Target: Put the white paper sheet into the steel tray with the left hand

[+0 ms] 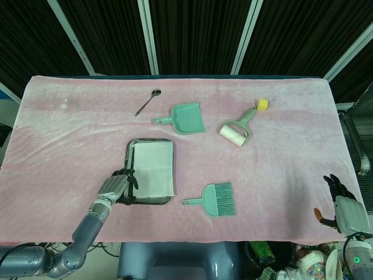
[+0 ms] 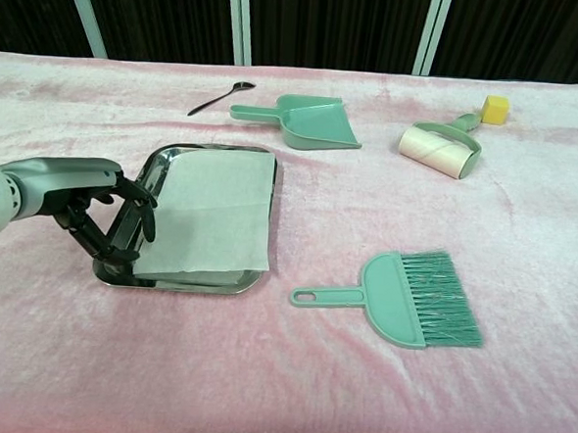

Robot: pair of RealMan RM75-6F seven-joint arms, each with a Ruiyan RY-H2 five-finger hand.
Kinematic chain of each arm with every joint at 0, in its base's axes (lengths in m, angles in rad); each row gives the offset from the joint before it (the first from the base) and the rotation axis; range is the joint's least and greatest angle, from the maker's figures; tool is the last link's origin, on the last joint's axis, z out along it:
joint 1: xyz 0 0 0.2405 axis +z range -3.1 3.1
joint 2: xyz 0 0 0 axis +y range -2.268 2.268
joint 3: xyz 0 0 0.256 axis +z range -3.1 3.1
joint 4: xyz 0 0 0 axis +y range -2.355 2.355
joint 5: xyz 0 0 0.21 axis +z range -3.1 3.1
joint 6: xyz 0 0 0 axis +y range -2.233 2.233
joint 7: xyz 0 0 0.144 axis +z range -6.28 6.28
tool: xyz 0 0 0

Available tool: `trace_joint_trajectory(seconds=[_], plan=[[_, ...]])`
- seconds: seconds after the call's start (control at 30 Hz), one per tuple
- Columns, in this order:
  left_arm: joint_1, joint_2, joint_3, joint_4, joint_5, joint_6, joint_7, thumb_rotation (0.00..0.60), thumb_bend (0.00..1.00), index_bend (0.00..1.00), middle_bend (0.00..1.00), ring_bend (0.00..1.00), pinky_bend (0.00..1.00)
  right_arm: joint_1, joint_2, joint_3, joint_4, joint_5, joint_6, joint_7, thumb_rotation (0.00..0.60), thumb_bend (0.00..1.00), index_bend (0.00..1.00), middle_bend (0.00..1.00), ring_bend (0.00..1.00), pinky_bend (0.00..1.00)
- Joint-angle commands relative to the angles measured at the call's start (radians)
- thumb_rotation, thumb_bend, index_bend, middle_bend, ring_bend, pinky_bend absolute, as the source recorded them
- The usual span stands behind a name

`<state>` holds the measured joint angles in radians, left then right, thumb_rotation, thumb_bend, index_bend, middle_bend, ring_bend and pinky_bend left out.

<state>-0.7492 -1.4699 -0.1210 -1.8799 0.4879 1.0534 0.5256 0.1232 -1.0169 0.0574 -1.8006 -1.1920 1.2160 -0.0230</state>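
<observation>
White rectangular paper sheet [image 2: 214, 212] lying inside the shiny rectangular steel tray [image 2: 176, 155] at left of centre in the chest view, right and lower edges reaching or slightly overhanging the tray rim. Grey left hand [image 2: 112, 221] at the tray's lower-left corner, fingers [image 2: 140, 205] curled by the sheet's edge; pinching it or merely touching, cannot tell. Task judged nearly complete, with only release and withdrawal left; dark right hand [image 1: 344, 209] idle at lower right of the head view, fingers apart, holding nothing.
</observation>
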Motion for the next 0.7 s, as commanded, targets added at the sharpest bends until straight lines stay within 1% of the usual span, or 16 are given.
trace_joint_trajectory(seconds=[0.03, 0.1, 0.2, 0.33, 0.4, 0.43, 0.57, 0.7], plan=[[-0.017, 0.031, 0.013, -0.024, -0.023, -0.008, 0.029, 0.600, 0.35, 0.42, 0.09, 0.00, 0.00, 0.000, 0.000, 0.000, 0.000, -0.001, 0.000, 0.001, 0.600, 0.27, 0.04, 0.01, 0.10, 0.19], [-0.026, 0.046, 0.012, -0.029, -0.028, -0.016, 0.032, 0.600, 0.35, 0.42, 0.09, 0.00, 0.00, 0.000, 0.000, 0.000, 0.001, -0.001, 0.001, 0.001, 0.600, 0.27, 0.04, 0.01, 0.10, 0.19], [-0.023, 0.048, 0.005, 0.000, 0.040, -0.043, -0.007, 0.600, 0.35, 0.42, 0.09, 0.00, 0.00, 0.000, -0.001, 0.000, 0.001, -0.003, 0.002, 0.001, 0.600, 0.27, 0.04, 0.01, 0.10, 0.19], [0.003, 0.033, 0.002, 0.077, 0.208, -0.098, -0.113, 0.600, 0.36, 0.41, 0.09, 0.00, 0.00, -0.001, -0.001, 0.000, 0.001, -0.002, 0.003, 0.000, 0.600, 0.27, 0.04, 0.01, 0.10, 0.19], [0.019, 0.017, 0.011, 0.143, 0.345, -0.122, -0.179, 0.600, 0.36, 0.38, 0.09, 0.00, 0.00, -0.001, -0.001, 0.000, 0.001, -0.001, 0.004, -0.001, 0.600, 0.27, 0.04, 0.01, 0.10, 0.19], [0.024, 0.009, 0.014, 0.167, 0.389, -0.129, -0.205, 0.600, 0.36, 0.37, 0.09, 0.00, 0.00, -0.001, -0.001, 0.000, 0.001, -0.001, 0.003, -0.001, 0.600, 0.27, 0.04, 0.01, 0.10, 0.19], [0.036, -0.029, 0.016, 0.268, 0.542, -0.156, -0.329, 0.600, 0.37, 0.32, 0.09, 0.00, 0.00, -0.001, -0.002, 0.000, 0.001, -0.001, 0.004, -0.001, 0.600, 0.27, 0.04, 0.01, 0.10, 0.19], [0.030, -0.076, 0.014, 0.371, 0.686, -0.170, -0.452, 0.600, 0.38, 0.31, 0.09, 0.00, 0.00, -0.001, -0.001, 0.000, 0.000, 0.001, 0.003, -0.002, 0.600, 0.27, 0.04, 0.01, 0.10, 0.19]])
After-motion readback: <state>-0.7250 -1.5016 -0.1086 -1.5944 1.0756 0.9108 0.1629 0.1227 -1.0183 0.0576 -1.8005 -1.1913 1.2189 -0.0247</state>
